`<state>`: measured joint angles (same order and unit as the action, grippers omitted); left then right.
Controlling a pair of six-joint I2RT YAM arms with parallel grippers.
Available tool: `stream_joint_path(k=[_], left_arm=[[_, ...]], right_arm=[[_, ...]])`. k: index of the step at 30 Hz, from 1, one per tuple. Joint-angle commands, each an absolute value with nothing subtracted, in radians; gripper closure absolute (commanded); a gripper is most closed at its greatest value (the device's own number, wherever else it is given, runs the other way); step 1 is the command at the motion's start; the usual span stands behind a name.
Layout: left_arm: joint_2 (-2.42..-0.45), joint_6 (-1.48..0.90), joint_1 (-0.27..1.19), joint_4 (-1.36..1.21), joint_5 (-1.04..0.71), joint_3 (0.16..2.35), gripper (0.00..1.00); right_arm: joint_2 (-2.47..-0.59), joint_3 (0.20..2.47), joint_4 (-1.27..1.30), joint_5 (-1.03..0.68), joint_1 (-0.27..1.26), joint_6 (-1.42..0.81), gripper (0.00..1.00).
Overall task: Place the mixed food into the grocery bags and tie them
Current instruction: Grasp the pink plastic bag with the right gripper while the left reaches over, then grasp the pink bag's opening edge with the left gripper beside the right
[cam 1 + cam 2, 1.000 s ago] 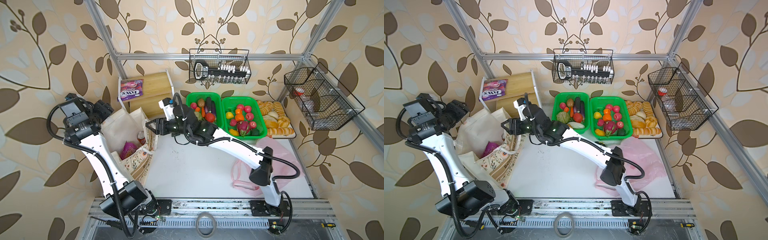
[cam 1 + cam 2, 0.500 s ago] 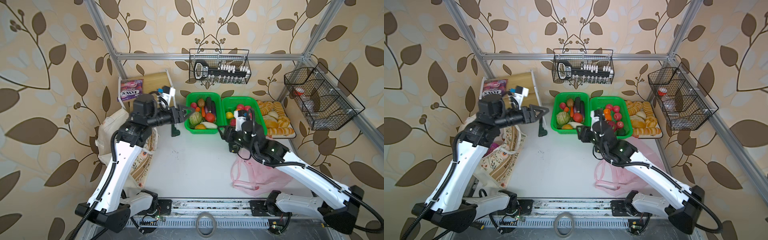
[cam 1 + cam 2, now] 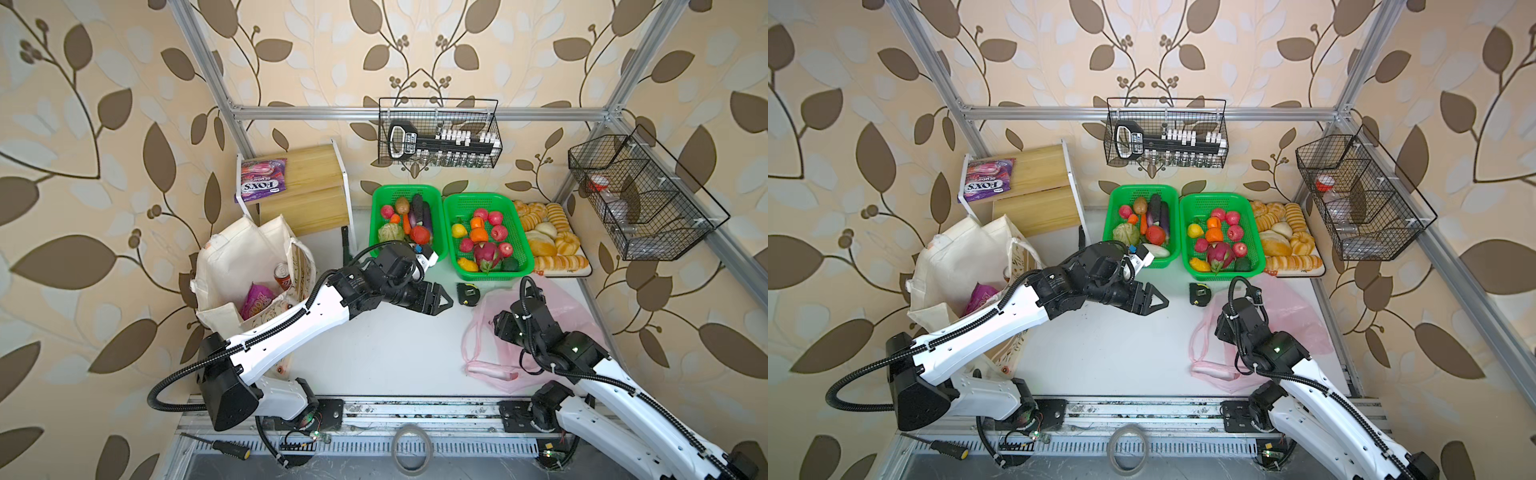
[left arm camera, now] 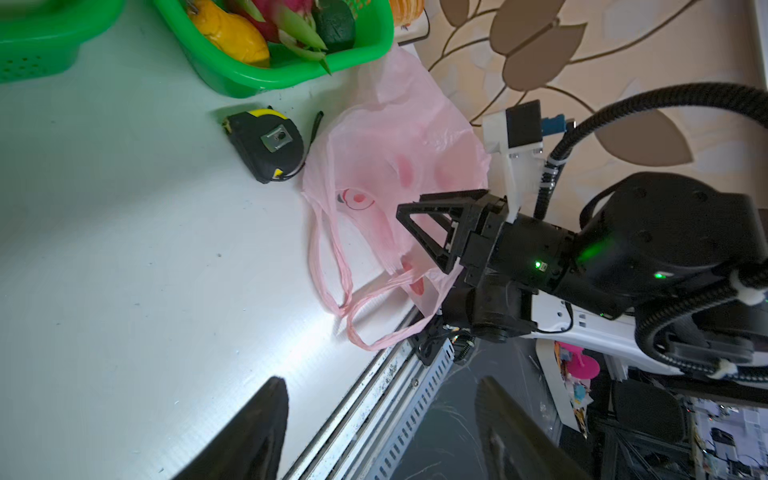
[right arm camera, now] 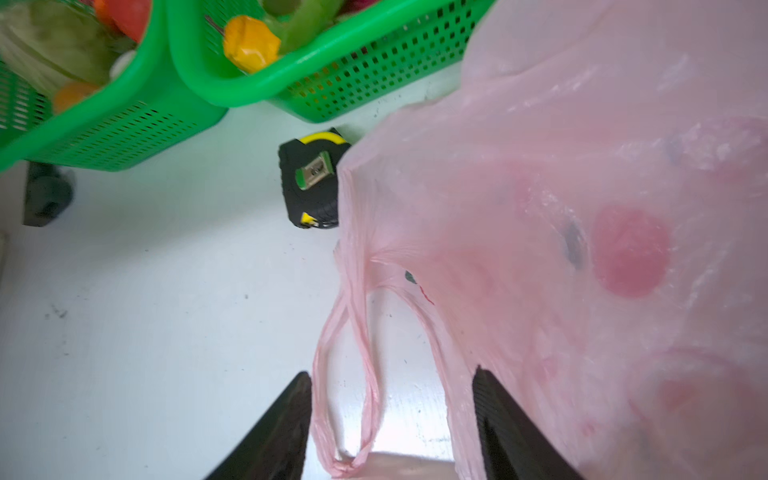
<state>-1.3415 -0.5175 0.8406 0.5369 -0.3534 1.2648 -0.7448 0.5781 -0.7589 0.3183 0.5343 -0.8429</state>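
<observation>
At the left of both top views the cream canvas tote [image 3: 232, 257] stands open. Inside it I see a red drink can [image 3: 282, 276] and a purple packet [image 3: 255, 300]. Higher up, a purple-pink FOX'S packet [image 3: 262, 185] lies on the wooden shelf [image 3: 316, 174].

In the middle my left gripper [image 3: 439, 300] hangs over the white table [image 3: 374, 353], jaws wide apart with nothing between them.

Behind it the left green basket [image 3: 373, 216] holds the cabbage [image 3: 390, 232], the red vegetable [image 3: 419, 235], the potato [image 3: 402, 204] and a dark aubergine [image 3: 417, 208]. The right green basket [image 3: 492, 276] holds fruit, among them a dragon fruit [image 3: 486, 253]. In front of it lies a tape measure [image 3: 467, 294], just beside the pink plastic bag [image 3: 577, 309], which lies flat at the lower right.

In the right wrist view my right gripper [image 5: 392, 372] stands over this bag with jaws apart. The bag handle [image 5: 352, 297] lies between them and is not pinched.
</observation>
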Motion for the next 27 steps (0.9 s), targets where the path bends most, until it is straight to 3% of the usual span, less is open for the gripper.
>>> stream_joint_path(k=[1, 16, 19, 21, 24, 26, 27], left_arm=[[-1.307, -0.455, 0.838, 0.586, -0.232, 1.3, 0.26], [-1.3, -0.454, 0.848, 0.544, -0.22, 1.214, 0.24], [-1.315, -0.445, 0.848, 0.539, -0.222, 1.231, 0.24], [-1.322, -0.44, 0.848, 0.535, -0.229, 1.234, 0.24], [-1.332, -0.431, 0.848, 0.536, -0.234, 1.229, 0.24], [-1.331, -0.424, 0.848, 0.535, -0.229, 1.219, 0.24], [-1.33, -0.418, 0.848, 0.536, -0.226, 1.216, 0.24]], right_arm=[[-0.797, 0.556, -0.798, 0.37, 0.53, -0.886, 0.38], [-1.029, 0.523, -0.673, 0.371, 0.509, -0.812, 0.37], [-1.084, 0.523, -0.67, 0.414, 0.51, -0.811, 0.42], [-1.095, 0.519, -0.662, 0.438, 0.511, -0.815, 0.54], [-1.076, 0.524, -0.664, 0.458, 0.512, -0.813, 0.87], [-1.034, 0.547, -0.694, 0.459, 0.523, -0.805, 1.0], [-1.009, 0.562, -0.71, 0.459, 0.534, -0.802, 1.0]])
